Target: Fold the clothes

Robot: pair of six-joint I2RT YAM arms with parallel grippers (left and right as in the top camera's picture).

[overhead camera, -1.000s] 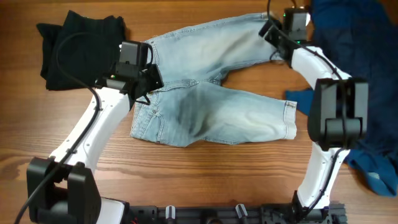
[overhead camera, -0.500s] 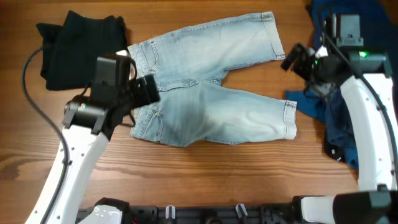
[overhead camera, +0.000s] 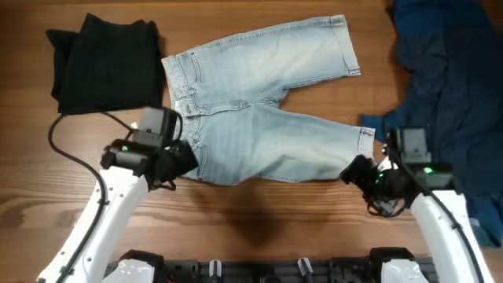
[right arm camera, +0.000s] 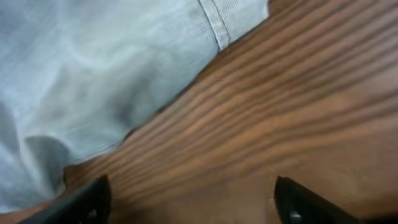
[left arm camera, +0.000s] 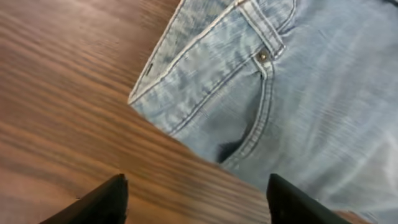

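The pale blue jeans lie flat mid-table, one leg angled to the far right, the other running right along the near side. My left gripper hovers at the waistband's near-left corner. In the left wrist view it is open over bare wood, with the waistband corner and riveted pocket of the jeans just ahead. My right gripper sits by the near leg's hem. In the right wrist view it is open above wood, and the jeans' hem lies ahead to the left.
A folded black garment rests at the far left. A crumpled dark blue garment covers the right side, reaching down past my right arm. Bare wooden tabletop runs along the near edge.
Both arms have drawn back to the near side. The left gripper opened and left the far waistband area. The right gripper moved from the far leg's hem to the near leg's hem.
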